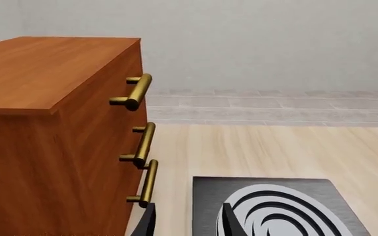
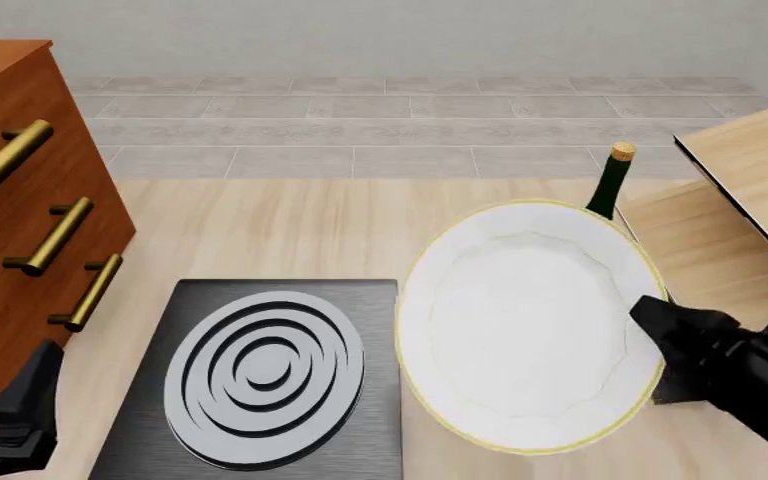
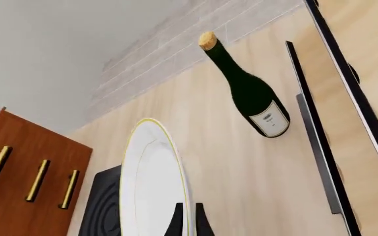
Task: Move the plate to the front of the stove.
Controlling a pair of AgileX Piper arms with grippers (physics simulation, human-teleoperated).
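Plate (image 2: 524, 330): round, white, thin gold rim. Carried clear of the tabletop (image 2: 317, 225), beside the stove (image 2: 364, 300) on its right, its left edge just overlapping the slab's right edge in the front view. Face tilted toward the camera.

Stove: flat black square slab, grey ring burner (image 2: 267, 365), resting on the tabletop near the wooden drawer cabinet (image 2: 11, 200).

Progress: pickup appears done; transfer partway. Remaining, by judgement: bring the plate round to the stove's front and set it down flat.

Right gripper (image 2: 651, 350): reaches in from the right, jaws closed thin on the plate's right rim; the right wrist view shows the plate edge-on between the fingers (image 3: 175, 221).

Left gripper (image 1: 185, 221): low beside the stove near the cabinet, jaws apart, holding nothing.

Also present: dark green corked bottle (image 3: 248, 91) standing behind the plate; dark flat panels (image 3: 314, 132) at far right.
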